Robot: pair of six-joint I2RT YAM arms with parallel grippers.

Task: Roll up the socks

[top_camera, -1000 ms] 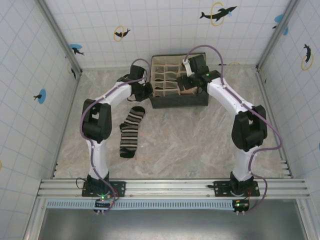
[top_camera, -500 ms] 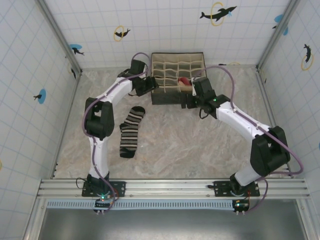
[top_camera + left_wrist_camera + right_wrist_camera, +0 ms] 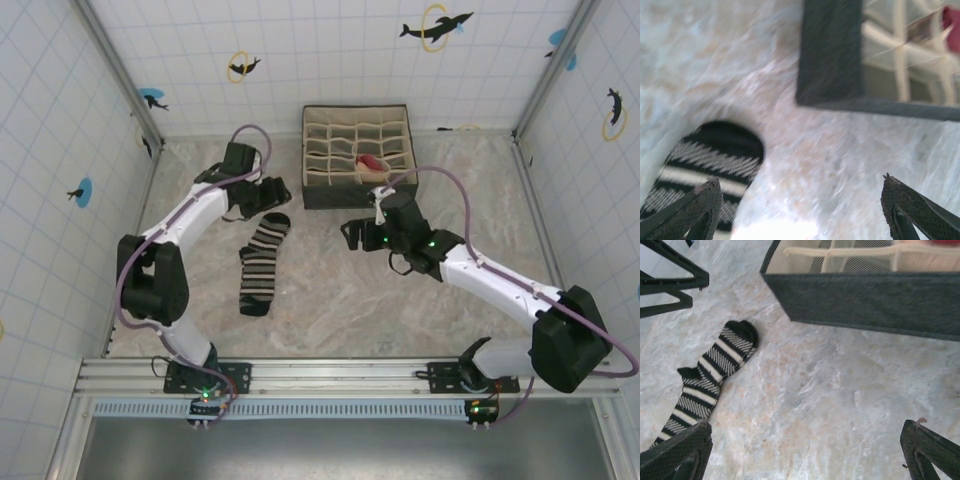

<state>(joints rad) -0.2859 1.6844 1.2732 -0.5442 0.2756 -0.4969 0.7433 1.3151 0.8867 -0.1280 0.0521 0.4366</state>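
The black sock with grey-white stripes (image 3: pixel 262 262) lies flat on the table left of centre; its toe (image 3: pixel 705 165) shows in the left wrist view and most of its length (image 3: pixel 710 375) in the right wrist view. The peach sock with the dark red end (image 3: pixel 370 163) sits bundled in a cell of the organizer box; a red bit of it (image 3: pixel 952 30) is visible. My left gripper (image 3: pixel 278 192) hovers open just above the striped sock's toe, nothing between its fingers (image 3: pixel 690 210). My right gripper (image 3: pixel 348 234) is open and empty over bare table, right of the sock.
A dark fabric organizer box (image 3: pixel 360 199) with cream dividers stands at the back centre; its wall (image 3: pixel 865 300) is close ahead of the right gripper. The left gripper's fingers (image 3: pixel 665 280) show in the right wrist view. Tiled walls enclose the table on three sides.
Both arms have pulled back from the organizer box toward the table's middle. The peach sock stays in the box. The left wrist view is blurred by motion.
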